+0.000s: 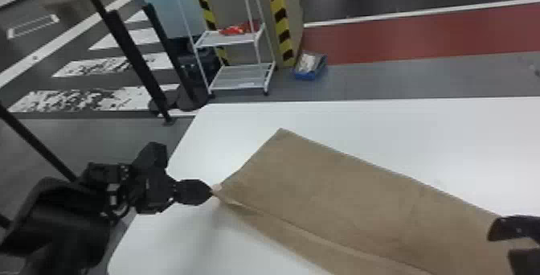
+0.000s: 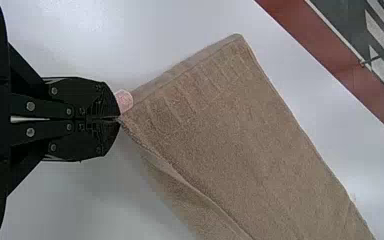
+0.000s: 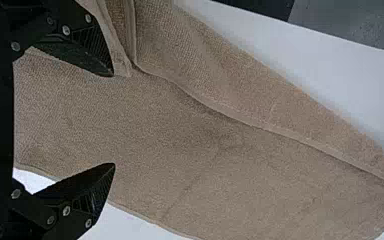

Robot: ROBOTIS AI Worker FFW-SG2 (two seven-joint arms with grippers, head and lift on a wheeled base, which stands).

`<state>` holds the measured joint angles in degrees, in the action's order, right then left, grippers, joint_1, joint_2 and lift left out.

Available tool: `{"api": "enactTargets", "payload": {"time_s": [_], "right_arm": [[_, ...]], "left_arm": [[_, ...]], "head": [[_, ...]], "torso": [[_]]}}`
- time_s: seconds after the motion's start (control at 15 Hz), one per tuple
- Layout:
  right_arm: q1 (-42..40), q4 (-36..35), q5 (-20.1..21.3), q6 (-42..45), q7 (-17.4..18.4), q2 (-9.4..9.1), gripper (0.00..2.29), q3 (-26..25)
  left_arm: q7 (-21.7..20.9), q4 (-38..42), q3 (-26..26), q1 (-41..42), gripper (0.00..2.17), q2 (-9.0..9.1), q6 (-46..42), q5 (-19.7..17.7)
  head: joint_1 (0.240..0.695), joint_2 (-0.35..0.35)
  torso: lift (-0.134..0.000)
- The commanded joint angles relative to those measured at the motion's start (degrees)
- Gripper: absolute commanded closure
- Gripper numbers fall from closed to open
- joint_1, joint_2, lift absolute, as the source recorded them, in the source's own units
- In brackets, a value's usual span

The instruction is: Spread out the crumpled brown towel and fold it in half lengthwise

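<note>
The brown towel (image 1: 353, 189) lies stretched out diagonally over the white table, with a folded-over edge running along its near side. At its left end my left gripper (image 1: 211, 191) is shut on a corner, beside a small pink tag. The left wrist view has that left gripper (image 2: 119, 119) closed at the corner of the towel (image 2: 240, 135). At the right edge of the head view, my right gripper (image 1: 498, 244) is over the towel's right part. In the right wrist view the right gripper (image 3: 114, 120) stands open, fingertips wide apart above the towel (image 3: 205, 150).
The white table (image 1: 401, 121) reaches past the towel on its far side. Beyond it stand a white wire rack (image 1: 241, 75), a blue bin (image 1: 310, 67) and black posts (image 1: 132, 57) on the floor.
</note>
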<state>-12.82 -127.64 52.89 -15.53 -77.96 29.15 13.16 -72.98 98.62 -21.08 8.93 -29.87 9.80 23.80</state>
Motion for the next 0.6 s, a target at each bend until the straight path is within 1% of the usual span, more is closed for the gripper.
{"api": "enactTargets", "payload": {"time_s": [0.0,0.2,0.33,0.53], "right_arm": [[-0.98,-0.06,0.64,-1.13,-0.36,-0.06,0.29,0.99],[-2.12,0.47,2.31,-2.36,-0.36,-0.06,0.29,2.93],[-2.21,1.26,2.66,-3.06,-0.36,-0.15,0.31,3.37],[-2.12,2.22,3.19,-3.24,-0.36,-0.59,0.54,3.72]], "left_arm": [[0.03,-0.27,0.43,-0.40,2.00,0.16,0.00,0.10],[0.03,-0.36,0.43,-0.40,2.00,0.34,0.00,0.10],[0.03,-0.62,0.43,-0.40,2.00,0.25,-0.17,0.19],[0.03,-0.62,0.52,-0.40,2.00,0.25,-0.17,0.19]], "head": [[0.695,0.342],[0.695,0.345],[0.695,0.350],[0.695,0.350]], "torso": [[-0.125],[-0.125],[-0.125],[-0.125]]}}
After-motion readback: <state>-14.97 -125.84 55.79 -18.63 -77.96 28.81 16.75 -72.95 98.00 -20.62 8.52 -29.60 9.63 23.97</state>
